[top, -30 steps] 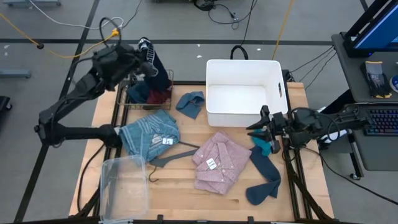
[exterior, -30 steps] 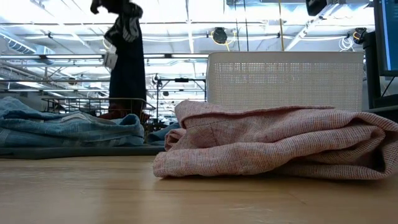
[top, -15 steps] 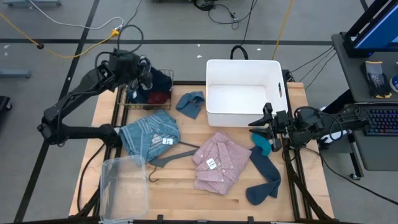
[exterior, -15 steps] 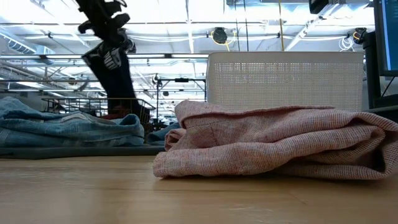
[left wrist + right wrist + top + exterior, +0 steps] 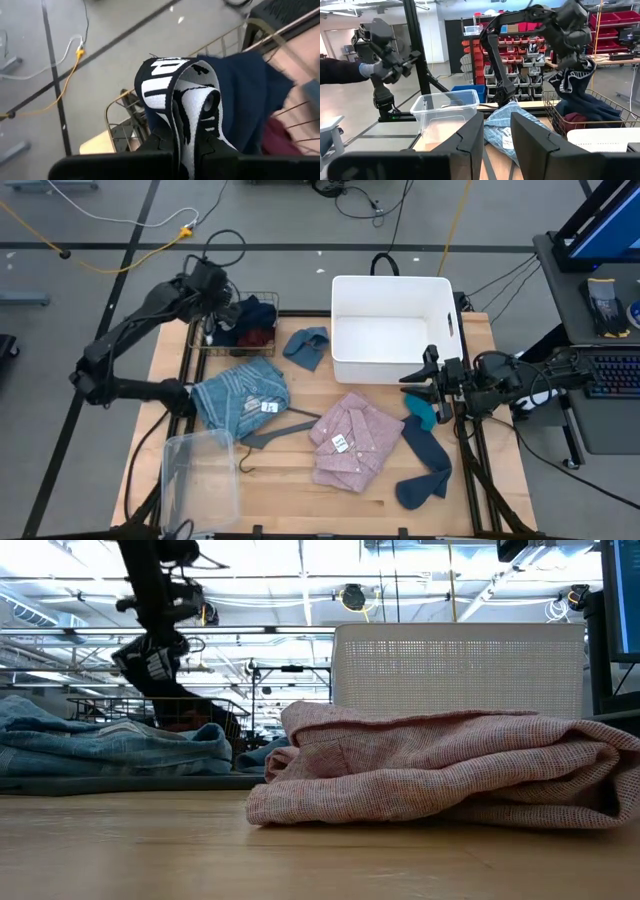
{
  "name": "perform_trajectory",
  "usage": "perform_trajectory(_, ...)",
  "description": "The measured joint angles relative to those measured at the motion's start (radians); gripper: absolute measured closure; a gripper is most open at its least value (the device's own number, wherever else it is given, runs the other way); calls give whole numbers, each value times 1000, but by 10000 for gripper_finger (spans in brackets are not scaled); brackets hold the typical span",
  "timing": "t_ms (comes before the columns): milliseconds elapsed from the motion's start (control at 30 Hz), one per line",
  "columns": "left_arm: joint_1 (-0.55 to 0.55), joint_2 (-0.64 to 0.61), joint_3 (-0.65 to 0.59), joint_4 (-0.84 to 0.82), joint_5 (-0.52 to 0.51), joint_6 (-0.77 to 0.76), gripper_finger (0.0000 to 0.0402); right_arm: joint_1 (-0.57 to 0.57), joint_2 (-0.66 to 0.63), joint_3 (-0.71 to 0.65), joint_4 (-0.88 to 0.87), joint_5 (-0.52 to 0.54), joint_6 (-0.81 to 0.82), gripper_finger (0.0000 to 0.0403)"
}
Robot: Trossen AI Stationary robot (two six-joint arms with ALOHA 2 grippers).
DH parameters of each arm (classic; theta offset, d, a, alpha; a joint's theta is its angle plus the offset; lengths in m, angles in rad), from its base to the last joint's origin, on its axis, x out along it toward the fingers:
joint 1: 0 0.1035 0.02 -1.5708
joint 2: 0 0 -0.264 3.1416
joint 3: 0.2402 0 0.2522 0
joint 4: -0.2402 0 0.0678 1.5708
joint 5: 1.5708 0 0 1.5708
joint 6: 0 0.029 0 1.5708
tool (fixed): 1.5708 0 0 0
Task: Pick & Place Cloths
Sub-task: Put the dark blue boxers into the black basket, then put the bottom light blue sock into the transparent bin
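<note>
The left gripper (image 5: 212, 288) hangs over the wire basket (image 5: 215, 348) at the desk's far left corner, its fingers closed on a black cloth with white print (image 5: 182, 107) that trails down into the basket. The white bin (image 5: 390, 328) lies across the desk toward the right arm, with open room between. The right gripper (image 5: 420, 387) waits just beside the bin's near corner, over a teal cloth (image 5: 422, 414); it grips nothing.

floor (image 5: 90, 220): grey, cables | shelves (image 5: 615, 30): red bins (far wall) | ceiling lights (image 5: 420, 570): bright
</note>
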Motion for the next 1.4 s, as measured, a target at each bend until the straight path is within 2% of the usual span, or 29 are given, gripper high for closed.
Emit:
perform_trajectory(167,27,108,0,3,53,-2,398,0,0,0,0,0,0,314)
perform_trajectory(333,36,218,0,23,191,-17,397,0,0,0,0,0,0,314)
perform_trajectory(467,36,281,0,57,245,-18,396,0,0,0,0,0,0,314)
perform_trajectory(667,43,329,0,71,354,-12,389,0,0,0,0,0,0,314)
perform_trajectory(833,43,337,0,72,370,-43,377,0,0,0,0,0,15,314)
perform_trajectory(967,43,337,0,68,371,-48,331,0,0,0,0,0,15,314)
perform_trajectory(1167,33,329,0,67,374,-56,228,0,0,0,0,-1,19,314)
perform_trajectory(1400,27,215,0,69,384,-62,121,0,0,0,0,-5,19,314)
